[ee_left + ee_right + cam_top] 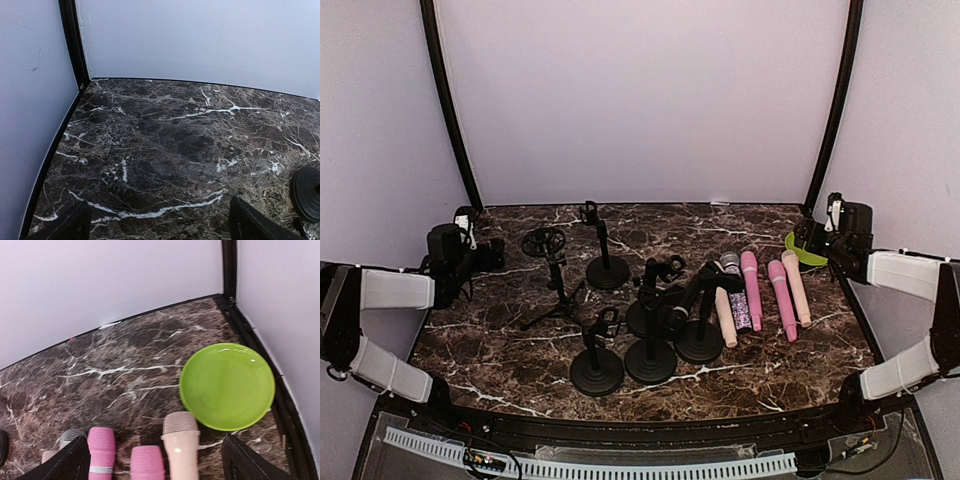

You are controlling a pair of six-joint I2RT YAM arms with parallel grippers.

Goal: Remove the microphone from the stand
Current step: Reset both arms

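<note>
Several black microphone stands (650, 340) cluster mid-table in the top view. The front-right stand (700, 335) carries a dark slanted shape (698, 288) in its clip; I cannot tell whether it is a microphone. Loose microphones lie to its right: a beige one (725, 318), a glittery one (737, 298), two pink ones (751, 290) and another beige one (796, 288). My left gripper (485, 252) is open and empty at the far left, its fingertips (75, 226) wide apart over bare marble. My right gripper (817, 237) is open and empty above the microphone heads (181, 440).
A green plate (804, 251) lies at the back right, close under the right gripper, also in the right wrist view (227, 385). A tripod stand with a round mount (544, 243) stands left of centre. One stand base (307, 192) shows at the left wrist view's right edge. Walls enclose the marble table (520, 350).
</note>
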